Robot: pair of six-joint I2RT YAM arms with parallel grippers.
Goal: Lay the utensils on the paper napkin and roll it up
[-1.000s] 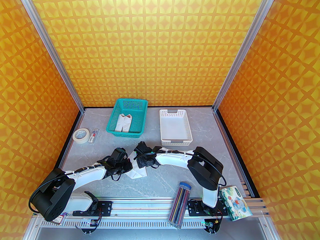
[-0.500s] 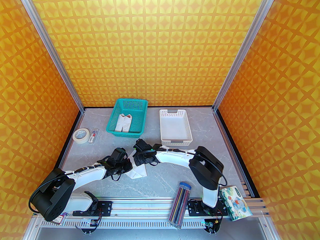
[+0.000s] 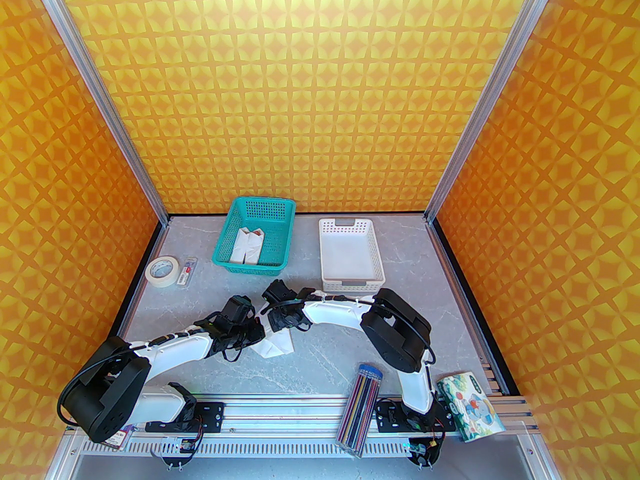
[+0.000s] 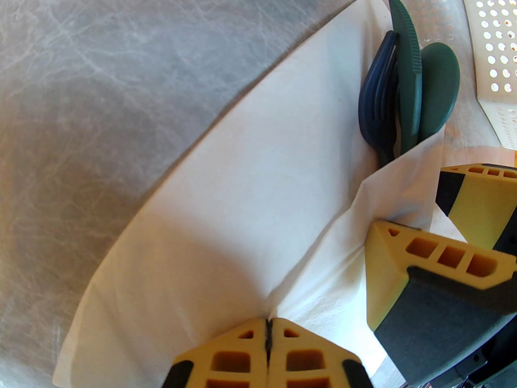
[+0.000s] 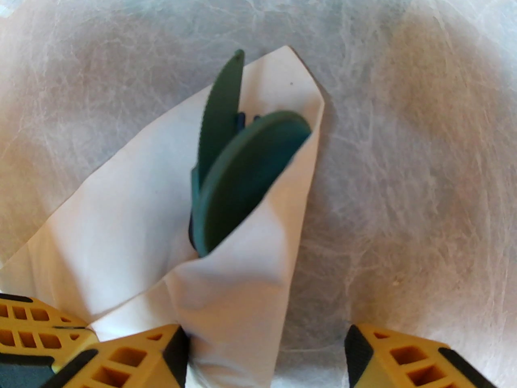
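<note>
so in the last second the only real mover was the right arm; its elbow swung in toward the middle and the wrist crept a bit farther out and left, while the left arm and the paper napkin (image 4: 242, 176) sat just where they'd been; the left fingers (image 4: 238, 352) were pressed together, and it looked like they were pinching the napkin right at the fold crease; the right fingers (image 5: 137, 362) were spread, one touching the wrapped end and the other off on bare stone, so not squeezing anything; the utensils (image 4: 408, 83) were already on the napkin with one flap folded over the handles, and the knife (image 5: 222, 107), spoon (image 5: 250, 164) and fork (image 4: 379, 95) heads were poking out the top; my read is the placing was done, the roll was maybe half there, and the right arm was lining up for the next turn; the bundle lay mid-front on the grey marbled surface (image 3: 325, 363); farther back were a teal basket (image 3: 280, 218) with napkin bundles (image 3: 247, 245) and a white basket (image 3: 350, 280); a tape roll (image 3: 162, 269) sat off left, with a pencil case (image 3: 362, 408) and tissue pack (image 3: 470, 408) at the near right; loud orange patterned walls (image 3: 320, 93) all round.
</note>
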